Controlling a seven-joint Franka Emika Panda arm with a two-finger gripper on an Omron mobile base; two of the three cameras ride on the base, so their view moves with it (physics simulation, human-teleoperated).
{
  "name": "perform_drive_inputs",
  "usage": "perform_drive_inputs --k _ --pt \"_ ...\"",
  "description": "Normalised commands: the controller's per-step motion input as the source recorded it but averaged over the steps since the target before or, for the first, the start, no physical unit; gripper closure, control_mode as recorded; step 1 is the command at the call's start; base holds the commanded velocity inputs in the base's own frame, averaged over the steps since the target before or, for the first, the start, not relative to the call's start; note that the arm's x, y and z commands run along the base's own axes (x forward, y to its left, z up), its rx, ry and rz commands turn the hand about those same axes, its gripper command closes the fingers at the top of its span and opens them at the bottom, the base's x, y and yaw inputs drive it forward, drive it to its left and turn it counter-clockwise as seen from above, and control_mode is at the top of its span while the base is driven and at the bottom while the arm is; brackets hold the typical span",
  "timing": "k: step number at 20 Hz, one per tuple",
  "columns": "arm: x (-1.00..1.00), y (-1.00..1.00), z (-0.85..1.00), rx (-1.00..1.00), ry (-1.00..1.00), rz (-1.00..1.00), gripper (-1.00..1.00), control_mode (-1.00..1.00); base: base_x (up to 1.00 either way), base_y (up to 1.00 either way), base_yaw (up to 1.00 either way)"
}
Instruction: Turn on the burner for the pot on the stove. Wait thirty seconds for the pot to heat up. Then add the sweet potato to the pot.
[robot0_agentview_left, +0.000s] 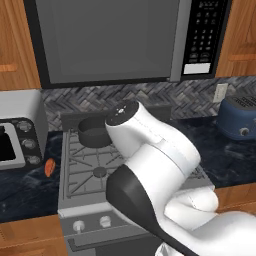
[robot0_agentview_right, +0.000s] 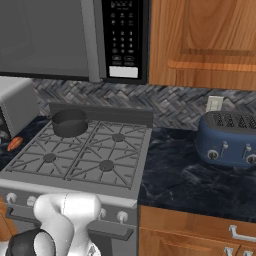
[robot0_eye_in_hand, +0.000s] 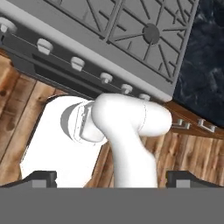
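Standing wide across the middle is the grey metal gas stove (robot0_agentview_right: 75, 160) with cast grates and a row of small white round knobs (robot0_eye_in_hand: 77, 63) along its front. Right of it runs the dark marbled surface (robot0_agentview_right: 180, 175), carrying a blue toaster (robot0_agentview_right: 227, 137). On the back left burner sits the small dark-grey round metal pot (robot0_agentview_right: 69, 122). Left of the stove, on the surface, lies the small orange-red sweet potato (robot0_agentview_left: 49, 167), well apart from the pot. In the hand view the tool (robot0_eye_in_hand: 112, 178) points down past the stove front, its fingers (robot0_eye_in_hand: 41, 178) spread wide, pinching nothing.
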Motion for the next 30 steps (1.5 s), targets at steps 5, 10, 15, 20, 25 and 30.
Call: perform_drive_inputs --k 5,10,15,20,25,30 --pt "0.03 -0.95 -0.07 0.02 -0.35 0.23 -1.00 -1.00 0.00 0.00 0.00" --pt "0.11 -0.87 0.00 0.14 -0.37 0.28 -1.00 -1.00 0.00 0.00 0.00" --pt "0.00 -0.79 0.00 0.13 -0.23 0.28 -1.00 -1.00 0.00 0.00 0.00" --pt "0.00 -0.44 0.00 0.10 -0.11 0.18 -1.00 -1.00 0.00 0.00 0.00" --pt "-0.01 -0.11 0.00 0.04 -0.07 0.05 -1.00 -1.00 0.00 0.00 0.00" --pt "0.02 0.00 0.00 0.00 0.00 0.00 -1.00 -1.00 0.00 0.00 0.00"
